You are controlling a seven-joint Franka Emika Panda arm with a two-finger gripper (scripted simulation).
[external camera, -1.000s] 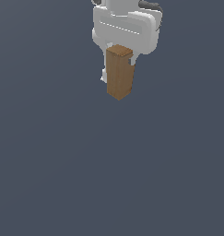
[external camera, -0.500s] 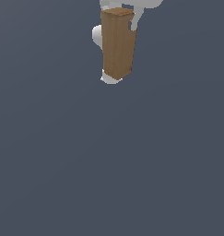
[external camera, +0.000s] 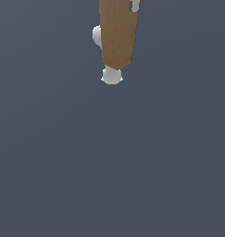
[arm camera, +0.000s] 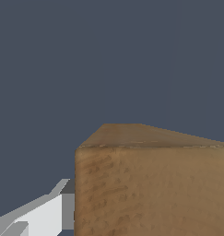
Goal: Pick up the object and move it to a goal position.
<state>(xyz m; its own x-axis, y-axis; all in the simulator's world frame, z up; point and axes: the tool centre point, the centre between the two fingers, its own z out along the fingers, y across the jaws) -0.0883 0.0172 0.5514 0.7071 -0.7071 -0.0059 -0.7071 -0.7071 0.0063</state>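
Compared with the frame half a second earlier, the block (external camera: pixel 116 34) appears larger and sits higher in the exterior view; its top edge is now cut off by the frame at 12 o'clock. White arm parts (external camera: pixel 111 76) show below and beside it. In the wrist view, the block (arm camera: pixel 152 184) fills the area toward 5 o'clock, with one white finger (arm camera: pixel 44 214) against its side. The second finger is not visible, but the claw is closed on the block. No containers appear.

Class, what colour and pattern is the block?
Brown wood grain; the block shows it best in the wrist view.
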